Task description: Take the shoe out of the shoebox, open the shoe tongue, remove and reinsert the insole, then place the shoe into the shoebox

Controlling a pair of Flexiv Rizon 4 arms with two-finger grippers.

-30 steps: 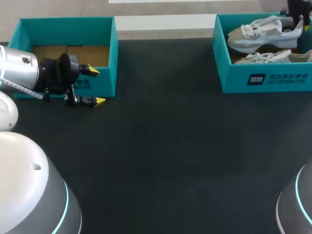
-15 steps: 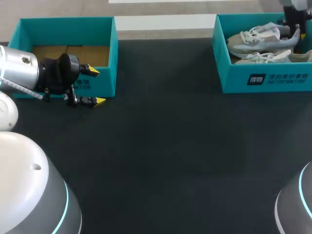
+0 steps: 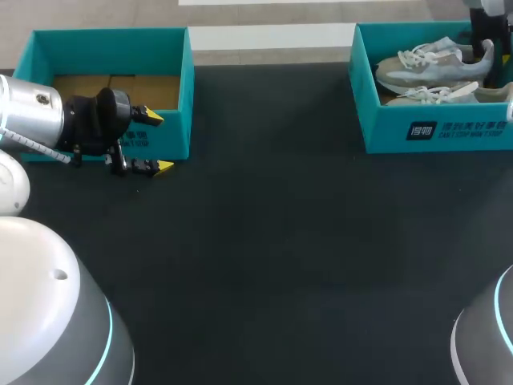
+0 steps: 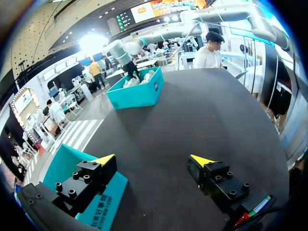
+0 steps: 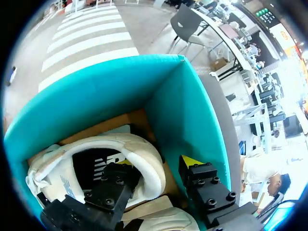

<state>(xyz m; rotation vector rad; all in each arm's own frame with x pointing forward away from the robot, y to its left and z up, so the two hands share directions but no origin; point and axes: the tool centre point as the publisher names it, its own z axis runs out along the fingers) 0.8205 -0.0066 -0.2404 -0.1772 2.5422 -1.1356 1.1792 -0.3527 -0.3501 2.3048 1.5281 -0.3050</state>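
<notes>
The teal shoebox (image 3: 433, 128) stands at the table's far right and holds two pale grey-white sneakers. The rear shoe (image 3: 433, 68) lies on its sole; its white heel collar (image 5: 144, 159) sits between the fingers of my right gripper (image 5: 158, 162). One finger is inside the shoe's opening. The other finger (image 5: 202, 185) stands outside the heel, a small gap away, beside the box wall (image 5: 106, 91). That gripper (image 3: 490, 54) is open. My left gripper (image 3: 158, 142) hovers open and empty at the far left, well away from the shoes.
The second shoe (image 3: 449, 95) lies in the front of the shoebox. An empty teal box (image 3: 112, 48) with a cardboard floor stands at the far left, just behind my left gripper (image 4: 154, 160). Black table (image 3: 264, 241) stretches between the two boxes.
The rear shoe has come down from a raised tilt to lie in the shoebox. My right gripper has opened off its heel. The left arm has stayed still.
</notes>
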